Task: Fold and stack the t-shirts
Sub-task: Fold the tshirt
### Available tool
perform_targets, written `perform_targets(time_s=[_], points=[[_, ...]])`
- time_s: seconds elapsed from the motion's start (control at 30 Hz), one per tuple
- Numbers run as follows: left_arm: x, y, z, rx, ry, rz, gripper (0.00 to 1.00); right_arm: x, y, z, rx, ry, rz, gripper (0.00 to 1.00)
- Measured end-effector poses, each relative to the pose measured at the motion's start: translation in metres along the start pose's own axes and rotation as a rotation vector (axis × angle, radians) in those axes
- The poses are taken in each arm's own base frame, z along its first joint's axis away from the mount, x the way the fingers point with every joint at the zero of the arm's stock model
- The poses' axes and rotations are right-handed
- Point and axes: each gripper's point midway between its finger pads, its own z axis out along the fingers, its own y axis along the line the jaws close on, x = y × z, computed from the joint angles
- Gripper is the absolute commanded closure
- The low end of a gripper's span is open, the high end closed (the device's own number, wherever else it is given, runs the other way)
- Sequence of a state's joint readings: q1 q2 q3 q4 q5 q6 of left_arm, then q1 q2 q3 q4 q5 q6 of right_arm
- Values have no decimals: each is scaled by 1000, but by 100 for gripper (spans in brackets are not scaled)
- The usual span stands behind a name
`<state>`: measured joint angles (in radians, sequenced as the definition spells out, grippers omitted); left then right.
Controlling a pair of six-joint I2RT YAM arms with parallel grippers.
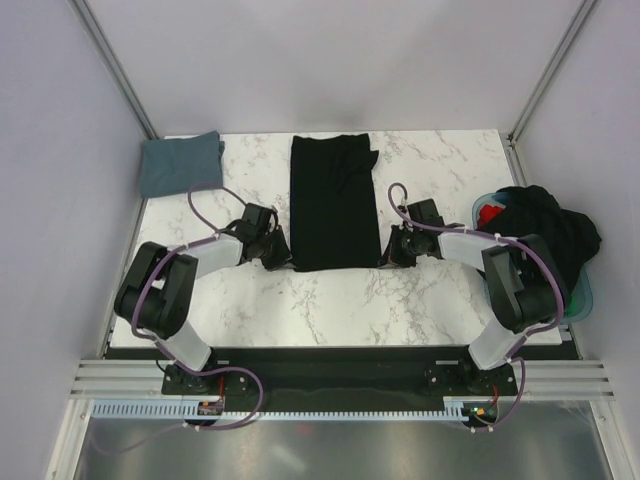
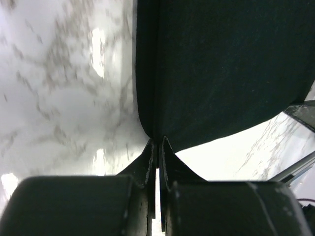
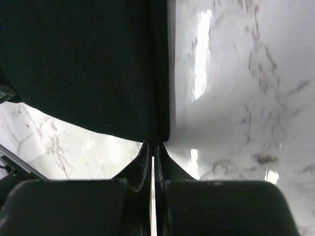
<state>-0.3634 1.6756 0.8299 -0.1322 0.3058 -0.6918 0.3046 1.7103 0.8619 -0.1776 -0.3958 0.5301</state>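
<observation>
A black t-shirt (image 1: 333, 202) lies on the marble table, folded into a long narrow strip running from the back towards me. My left gripper (image 1: 281, 255) is shut on its near left corner, seen in the left wrist view (image 2: 156, 142) with the cloth (image 2: 221, 69) spreading away. My right gripper (image 1: 390, 252) is shut on its near right corner, seen in the right wrist view (image 3: 154, 144) under the cloth (image 3: 83, 64). A folded grey-blue t-shirt (image 1: 180, 163) lies at the back left corner.
A blue basket (image 1: 580, 290) at the right edge holds a heap of dark clothes (image 1: 555, 228) with something red (image 1: 489, 214) showing. Grey walls and metal posts stand round the marble table (image 1: 330, 310).
</observation>
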Motion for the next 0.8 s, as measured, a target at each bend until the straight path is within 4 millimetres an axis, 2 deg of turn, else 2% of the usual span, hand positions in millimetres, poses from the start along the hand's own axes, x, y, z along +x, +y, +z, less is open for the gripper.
perform_targets(time_s=[0.13,0.27,0.4,0.6,0.7,0.8], points=[[22,-5,-17,-13,20,34,98,17,2,-19,-6,8,9,100],[42,-20,-48,12,11,90,98,25,17,-50,-42,-31,-10,100],[62,-33,-80,54,-5,137,98,38,37,-86,-94,-85,-43,100],[91,-37,-133,73,-4,167,98,81,79,-132,-192,-97,-111,100],[94,-37,-158,63,-17,170,98,97,90,-150,-196,-84,-116,100],[83,-47,-179,64,-67,175,98,90,96,-166,-170,-113,-99,100]])
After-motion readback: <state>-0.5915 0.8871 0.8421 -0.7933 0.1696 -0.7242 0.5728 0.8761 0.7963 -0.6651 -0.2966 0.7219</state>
